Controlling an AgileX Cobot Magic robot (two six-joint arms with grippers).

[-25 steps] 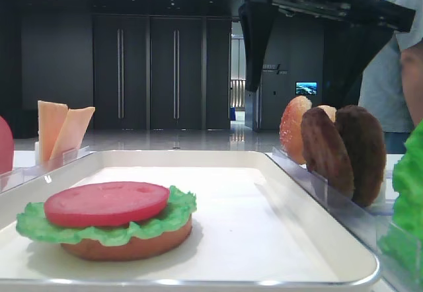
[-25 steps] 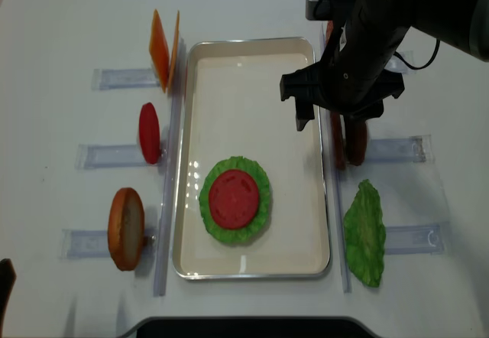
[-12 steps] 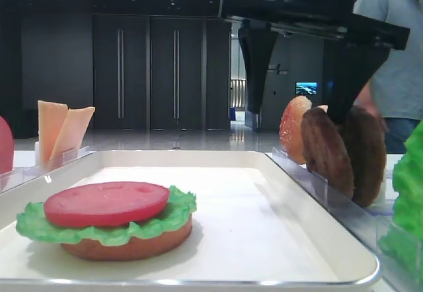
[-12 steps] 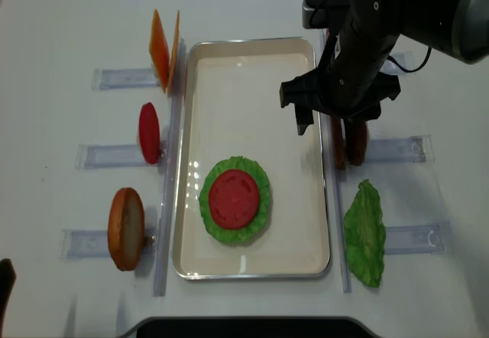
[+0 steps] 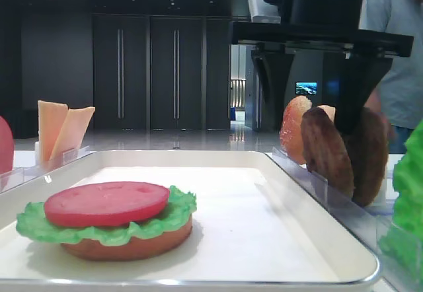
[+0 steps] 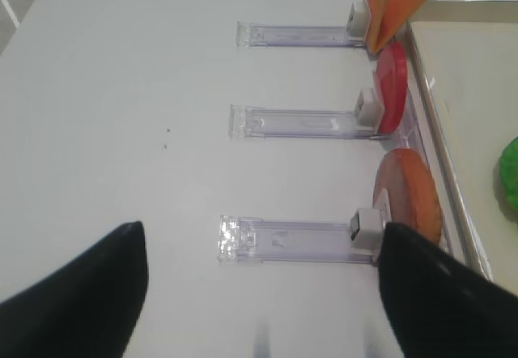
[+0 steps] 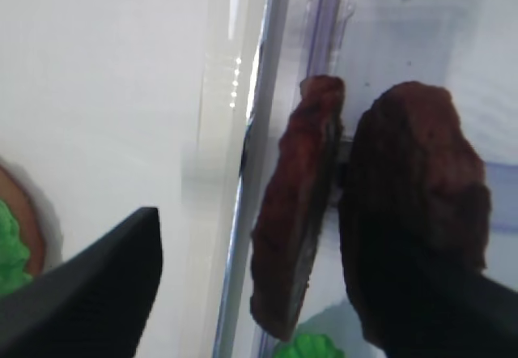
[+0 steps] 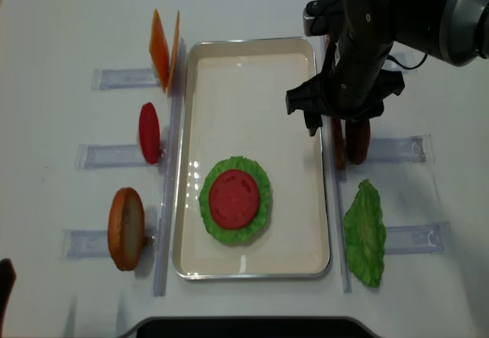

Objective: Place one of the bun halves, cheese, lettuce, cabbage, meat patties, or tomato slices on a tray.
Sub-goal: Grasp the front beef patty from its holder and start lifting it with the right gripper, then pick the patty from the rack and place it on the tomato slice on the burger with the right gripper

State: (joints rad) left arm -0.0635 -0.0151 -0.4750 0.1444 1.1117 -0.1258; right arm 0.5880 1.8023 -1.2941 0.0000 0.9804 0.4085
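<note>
— Two meat patties [image 8: 348,141] stand on edge in a clear holder [image 8: 397,150] just off the tray's [image 8: 252,55] right rim.

— And the right pincer [image 8: 340,120]?

— Over them, jaws spread wide, one finger either side of the inner patty, gripping nothing.

— The left pincer [image 6: 259,293]?

— Open near the surface's left edge. On the tray sits a bun base [image 5: 132,242] under lettuce [image 8: 260,216] and tomato [image 8: 233,199].

no readable text, labels, brands or numbers, distant wall lettering too small to read
</note>
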